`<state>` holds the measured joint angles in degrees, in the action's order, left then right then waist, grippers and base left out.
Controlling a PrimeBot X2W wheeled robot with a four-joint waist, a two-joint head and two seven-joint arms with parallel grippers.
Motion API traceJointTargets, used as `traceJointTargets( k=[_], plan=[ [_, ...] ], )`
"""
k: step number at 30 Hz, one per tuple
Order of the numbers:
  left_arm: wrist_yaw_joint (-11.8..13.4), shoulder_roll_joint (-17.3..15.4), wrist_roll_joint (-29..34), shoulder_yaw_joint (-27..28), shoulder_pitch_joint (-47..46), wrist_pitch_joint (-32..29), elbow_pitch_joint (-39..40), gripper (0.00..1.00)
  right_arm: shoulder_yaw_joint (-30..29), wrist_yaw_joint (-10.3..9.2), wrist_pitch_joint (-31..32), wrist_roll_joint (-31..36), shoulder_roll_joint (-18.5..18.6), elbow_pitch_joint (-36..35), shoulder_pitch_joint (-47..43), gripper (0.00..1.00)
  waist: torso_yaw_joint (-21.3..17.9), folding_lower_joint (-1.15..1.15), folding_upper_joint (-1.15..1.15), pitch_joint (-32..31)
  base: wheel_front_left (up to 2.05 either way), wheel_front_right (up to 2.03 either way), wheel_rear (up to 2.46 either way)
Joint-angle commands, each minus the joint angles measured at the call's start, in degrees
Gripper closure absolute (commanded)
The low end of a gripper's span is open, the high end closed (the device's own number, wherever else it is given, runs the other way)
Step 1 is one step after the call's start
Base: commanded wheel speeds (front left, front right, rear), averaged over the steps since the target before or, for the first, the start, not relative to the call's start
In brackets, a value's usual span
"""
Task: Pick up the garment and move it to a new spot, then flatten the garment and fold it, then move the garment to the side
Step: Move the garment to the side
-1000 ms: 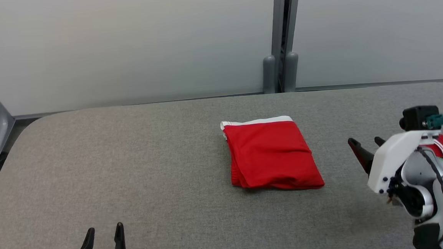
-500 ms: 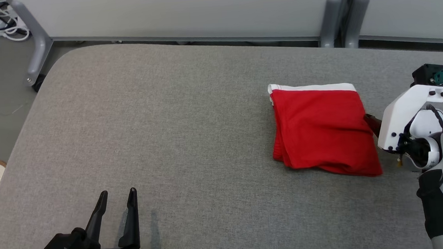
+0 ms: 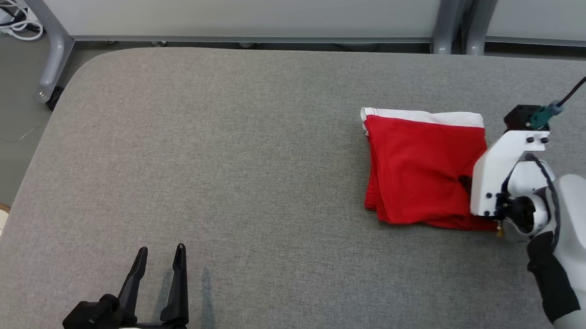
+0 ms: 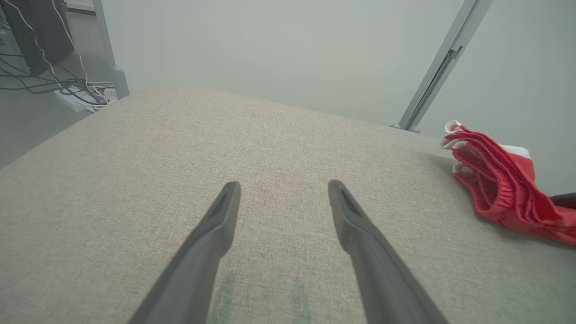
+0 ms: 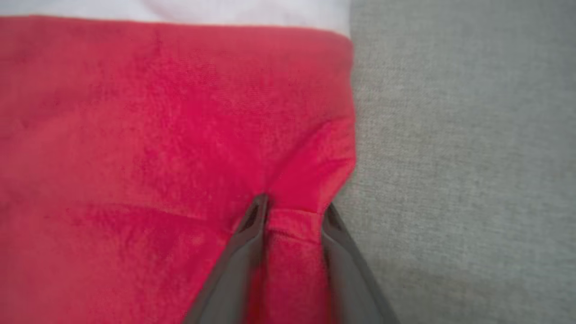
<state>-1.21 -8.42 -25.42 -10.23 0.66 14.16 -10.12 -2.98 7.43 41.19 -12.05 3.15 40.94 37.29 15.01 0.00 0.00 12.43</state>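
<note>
Red and folded, the garment [image 3: 418, 172] lies on the right half of the grey cloth-topped bench [image 3: 221, 164], its white band along the far edge. The right fingers [image 5: 249, 252] pinch a raised fold of cloth at the garment's right edge, one finger on the red top and the other at its border with the bench. Creases run out from the pinch. In the head view the right arm [image 3: 576, 218] reaches in from the lower right, its white wrist bent over the garment's right side and a dark fingertip showing on the cloth. The left fingers [image 3: 178, 283] stand spread wide at the lower left, empty, pointing across bare bench and well apart from the garment. A second ago the right fingers were spread and clear of the garment, off to its right; half a second ago they were at its edge. The head camera has turned since, so the whole scene sits differently in that view.
</note>
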Motion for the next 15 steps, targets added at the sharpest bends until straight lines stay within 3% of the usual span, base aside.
traceJointTargets(
  k=[1,10,15],
  plan=[
    [-0.2,-0.5,-0.3,0.1,-0.5,0.2,-0.2,0.0,0.7,0.12,-1.1,0.6,-0.3,0.3,-0.8,1.0,-0.9,0.0,0.0,-0.6,0.0,0.0,0.0],
    [0.4,-1.1,-1.0,1.0,1.2,0.4,0.5,0.0,5.3,0.08,-4.2,5.6,0.1,-7.6,-1.3,1.0,-7.0,0.0,0.0,-4.4,0.0,0.0,0.0],
    [0.8,-1.3,-1.1,1.3,1.9,0.3,1.5,0.0,8.8,0.08,-1.3,7.2,3.8,-15.5,-3.1,1.0,-11.2,0.0,0.0,-5.6,0.0,0.0,0.0]
  ],
)
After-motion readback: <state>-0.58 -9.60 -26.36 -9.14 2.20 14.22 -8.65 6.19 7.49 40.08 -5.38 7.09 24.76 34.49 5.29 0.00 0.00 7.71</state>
